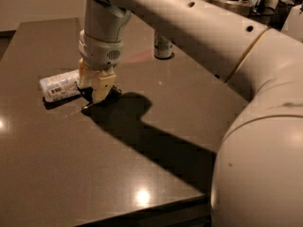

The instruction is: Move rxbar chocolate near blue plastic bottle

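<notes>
The blue plastic bottle (pixel 58 85) lies on its side at the left of the dark table, white label up. My gripper (pixel 96 91) points down right beside the bottle's right end, low over the table. Its cream fingers (pixel 102 86) are opening around the rxbar chocolate (pixel 115 91). Only a small dark edge of the bar shows by the fingers. The rest of the bar is hidden by the gripper and its shadow.
A silver-green drink can (pixel 163 47) stands at the back of the table (pixel 71 164), partly behind my arm. My large white arm (pixel 255 103) fills the right side of the view. The table's front edge runs along the bottom.
</notes>
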You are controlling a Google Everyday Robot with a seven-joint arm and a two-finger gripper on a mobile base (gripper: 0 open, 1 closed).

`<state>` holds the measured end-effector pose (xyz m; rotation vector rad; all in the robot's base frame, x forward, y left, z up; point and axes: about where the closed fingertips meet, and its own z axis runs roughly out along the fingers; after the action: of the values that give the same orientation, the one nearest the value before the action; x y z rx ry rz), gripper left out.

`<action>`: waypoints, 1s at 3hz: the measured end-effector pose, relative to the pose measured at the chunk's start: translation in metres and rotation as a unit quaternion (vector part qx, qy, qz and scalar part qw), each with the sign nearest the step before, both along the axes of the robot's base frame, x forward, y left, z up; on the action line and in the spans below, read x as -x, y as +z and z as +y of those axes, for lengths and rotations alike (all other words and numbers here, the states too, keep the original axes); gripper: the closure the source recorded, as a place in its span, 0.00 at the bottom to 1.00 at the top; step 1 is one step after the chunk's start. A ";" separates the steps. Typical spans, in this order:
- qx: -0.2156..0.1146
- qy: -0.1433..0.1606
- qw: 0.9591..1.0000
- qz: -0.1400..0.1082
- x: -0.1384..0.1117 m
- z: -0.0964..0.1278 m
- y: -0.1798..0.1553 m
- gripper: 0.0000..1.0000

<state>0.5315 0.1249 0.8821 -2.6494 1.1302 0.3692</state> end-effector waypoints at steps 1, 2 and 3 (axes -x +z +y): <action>-0.004 0.007 1.000 0.004 -0.003 0.011 -0.002 0.51; -0.008 0.005 1.000 0.000 -0.005 0.014 -0.002 0.28; -0.011 0.004 1.000 -0.002 -0.007 0.017 -0.003 0.05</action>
<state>0.5380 0.1415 0.8789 -2.6351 1.1068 0.3759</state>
